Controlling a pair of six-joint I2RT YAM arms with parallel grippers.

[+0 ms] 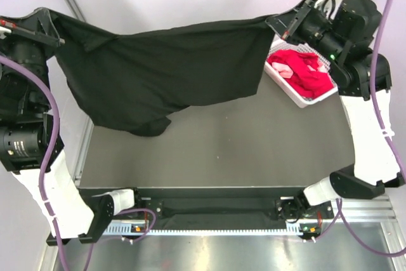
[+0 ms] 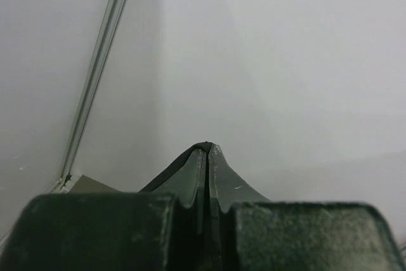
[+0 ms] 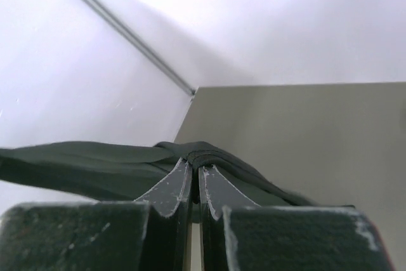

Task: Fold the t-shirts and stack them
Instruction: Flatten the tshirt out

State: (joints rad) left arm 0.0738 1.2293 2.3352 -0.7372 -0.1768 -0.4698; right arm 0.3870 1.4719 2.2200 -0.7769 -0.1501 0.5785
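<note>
Right up against each wrist lens I see jaws pressed together on dark cloth: left gripper [image 2: 207, 150] and right gripper [image 3: 195, 166] each pinch an edge of the black t-shirt [image 1: 171, 71], which hangs stretched between them over the table [image 1: 222, 150]. A red t-shirt [image 1: 306, 71] lies in the white basket [image 1: 285, 90], far right.
</note>
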